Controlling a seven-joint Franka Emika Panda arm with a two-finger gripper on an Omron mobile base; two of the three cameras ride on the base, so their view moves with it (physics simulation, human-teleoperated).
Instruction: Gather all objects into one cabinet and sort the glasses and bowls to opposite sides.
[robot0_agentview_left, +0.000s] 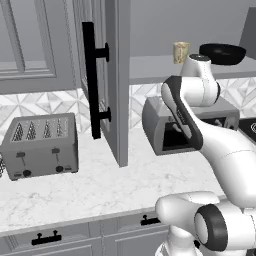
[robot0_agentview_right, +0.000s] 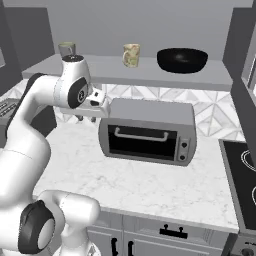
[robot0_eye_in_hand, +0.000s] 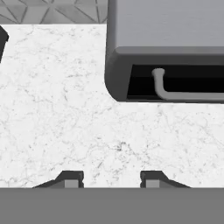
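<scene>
The cabinet stands open, its door (robot0_agentview_left: 116, 75) with the long black bar handle (robot0_agentview_left: 89, 80) swung out toward me. On its shelf (robot0_agentview_right: 150, 74) sit a wide black bowl (robot0_agentview_right: 182, 60) (robot0_agentview_left: 222, 53) at the right and a pale yellowish tumbler (robot0_agentview_right: 131, 55) (robot0_agentview_left: 181, 52) near the middle. A greyish clear glass (robot0_agentview_right: 66, 49) stands at the left, partly behind my arm. My gripper (robot0_eye_in_hand: 111, 180) (robot0_agentview_right: 89, 117) hangs below the shelf, pointing down at the counter left of the toaster oven. It is open, with nothing between its fingers.
A grey toaster oven (robot0_agentview_right: 147, 132) stands on the marble counter (robot0_agentview_right: 150, 185) under the shelf. A grey toaster (robot0_agentview_left: 40, 145) sits left of the open door. A black cooktop (robot0_agentview_right: 245, 175) lies at the right. Base cabinets with small black handles (robot0_agentview_left: 46, 238) run below.
</scene>
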